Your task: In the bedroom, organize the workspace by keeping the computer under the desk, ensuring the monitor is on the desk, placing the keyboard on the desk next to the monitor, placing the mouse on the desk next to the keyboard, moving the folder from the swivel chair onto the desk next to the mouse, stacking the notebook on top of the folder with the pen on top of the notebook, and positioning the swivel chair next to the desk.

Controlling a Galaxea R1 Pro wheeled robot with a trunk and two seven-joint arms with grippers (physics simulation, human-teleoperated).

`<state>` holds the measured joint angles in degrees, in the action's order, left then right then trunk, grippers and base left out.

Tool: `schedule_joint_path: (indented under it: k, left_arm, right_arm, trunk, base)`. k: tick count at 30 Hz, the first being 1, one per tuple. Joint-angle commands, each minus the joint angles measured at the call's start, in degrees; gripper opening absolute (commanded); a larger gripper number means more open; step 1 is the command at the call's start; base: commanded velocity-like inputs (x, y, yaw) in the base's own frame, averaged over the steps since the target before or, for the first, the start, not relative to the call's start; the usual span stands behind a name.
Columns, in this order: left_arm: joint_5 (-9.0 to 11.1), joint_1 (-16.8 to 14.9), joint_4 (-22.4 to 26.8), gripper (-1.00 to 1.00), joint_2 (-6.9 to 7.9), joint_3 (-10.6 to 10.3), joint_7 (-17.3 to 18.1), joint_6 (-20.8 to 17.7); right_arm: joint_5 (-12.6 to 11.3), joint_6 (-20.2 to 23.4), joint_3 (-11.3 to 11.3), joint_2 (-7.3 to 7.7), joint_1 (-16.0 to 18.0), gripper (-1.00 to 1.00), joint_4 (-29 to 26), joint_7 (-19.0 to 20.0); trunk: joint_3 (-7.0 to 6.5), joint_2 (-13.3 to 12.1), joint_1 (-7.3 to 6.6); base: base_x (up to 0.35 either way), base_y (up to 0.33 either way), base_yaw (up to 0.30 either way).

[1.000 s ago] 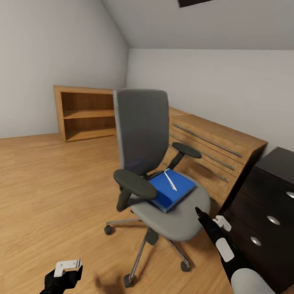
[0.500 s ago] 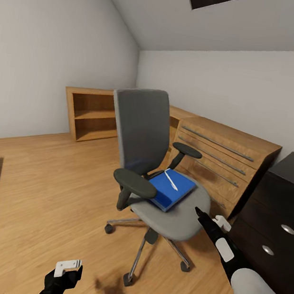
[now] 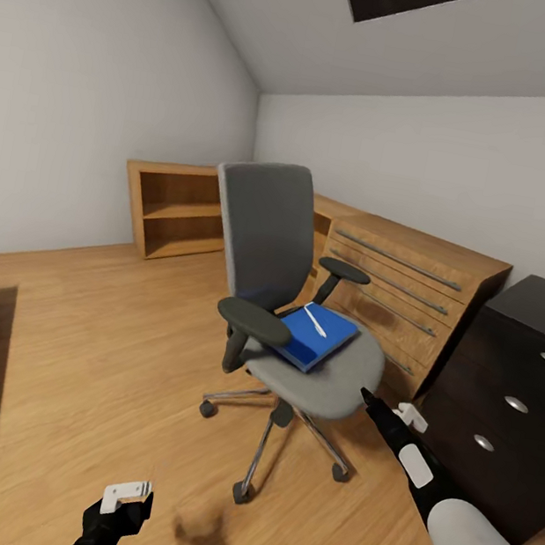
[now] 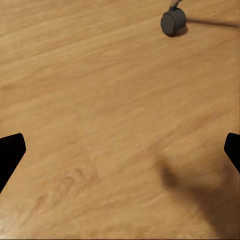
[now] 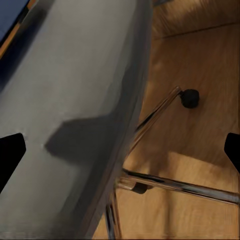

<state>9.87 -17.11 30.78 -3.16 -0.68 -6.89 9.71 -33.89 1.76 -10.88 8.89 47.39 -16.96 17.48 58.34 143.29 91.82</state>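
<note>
Right claw sits just off the front edge of the swivel chair, its dark fingers spread wide with nothing between them, and in the right wrist view the grey seat pad looms large with the chrome legs and a black caster below it. Left claw hangs low over the floor, well clear of the chair, fingers likewise apart and empty; its wrist view catches bare planks and one caster. On the seat lies the blue folder, flat and slab-like with crisp corners, tucked between the two rounded black armrests, and a slim white pen rests slantwise on top of it. I cannot tell whether a separate notebook lies in that blue stack. So the step in hand looks like the pick-up from the chair, and nothing is lifted yet. Next move, I'd judge: the right claw needs to rise above the seat's edge and reach in over the padded cushion, taking the thin pen first or it may roll off the smooth cover. Behind the chair stand a pale wooden dresser with long metal handles, an open bookshelf, and a dark cabinet with round knobs.
</note>
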Motion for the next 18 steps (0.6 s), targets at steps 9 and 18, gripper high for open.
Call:
schedule_joint_path:
  k: [9,18]
  left_arm:
    - [0.4,0.0,0.0,1.0,-0.01,0.0,-0.1,0.2]
    - [0.4,0.0,0.0,1.0,-0.08,-0.1,-0.1,0.2]
  right_arm:
    - [-0.2,0.2,0.5,-0.13,0.0,1.0,0.2,0.2]
    - [-0.2,0.2,0.6,-0.61,0.0,1.0,0.2,0.2]
  trunk:
    - [0.06,0.0,-0.02]
    - [0.06,0.0,-0.02]
  base:
    - [-0.032,0.0,0.003]
    - [-0.001,0.0,0.141]
